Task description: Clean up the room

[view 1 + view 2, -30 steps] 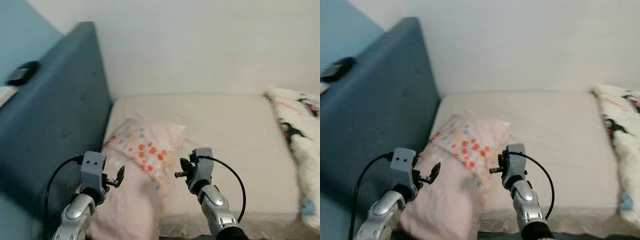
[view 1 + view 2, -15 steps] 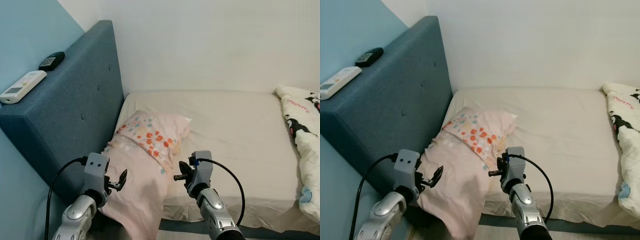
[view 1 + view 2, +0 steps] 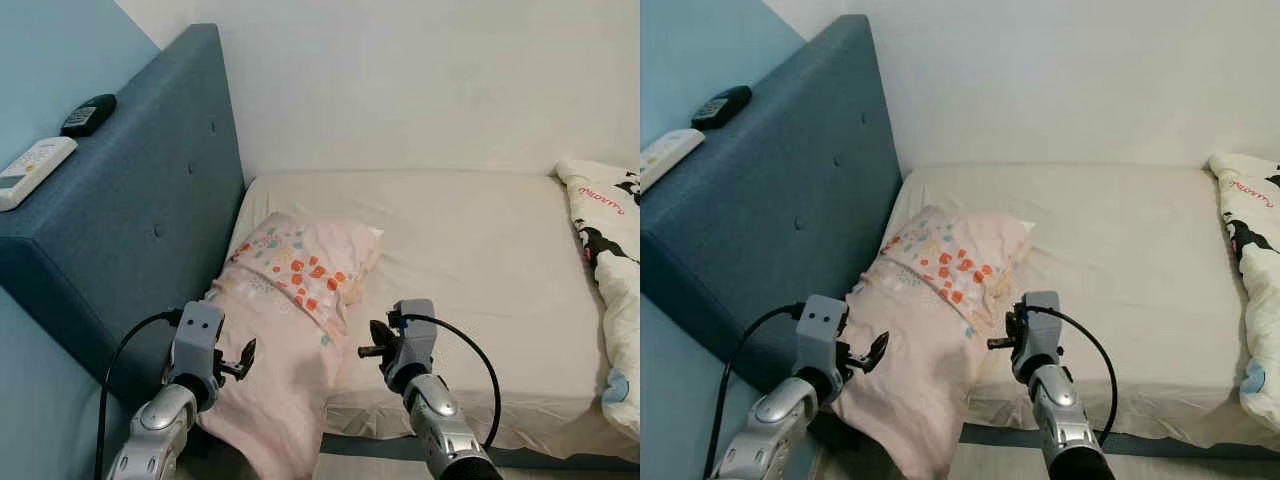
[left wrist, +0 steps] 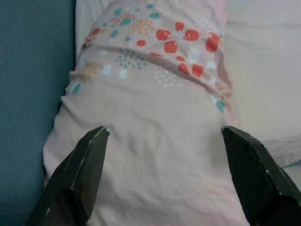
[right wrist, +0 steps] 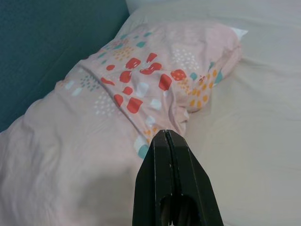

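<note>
A pink pillow [image 3: 290, 310] with red, orange and teal dots lies on the bed [image 3: 470, 250] beside the blue headboard [image 3: 130, 220]. Its plain end droops over the mattress's front edge. My left gripper [image 3: 242, 360] is open and hovers at the pillow's drooping end, close to the headboard. In the left wrist view the fingers [image 4: 82, 165] spread wide over the pillow [image 4: 155, 117], holding nothing. My right gripper [image 3: 367, 349] is shut and empty at the pillow's right side. In the right wrist view its closed tips [image 5: 164, 136] point at the dotted fabric [image 5: 136, 89].
A white remote [image 3: 32, 170] and a black remote [image 3: 88, 113] rest on top of the headboard. A white blanket [image 3: 605, 260] with black and red figures lies at the bed's right end. A white wall backs the bed. The mattress's front edge [image 3: 520, 425] is near my arms.
The whole view pulled back and shifted as the camera moved. Both grippers have moved a little by the pillow, and the pillow has not moved.
</note>
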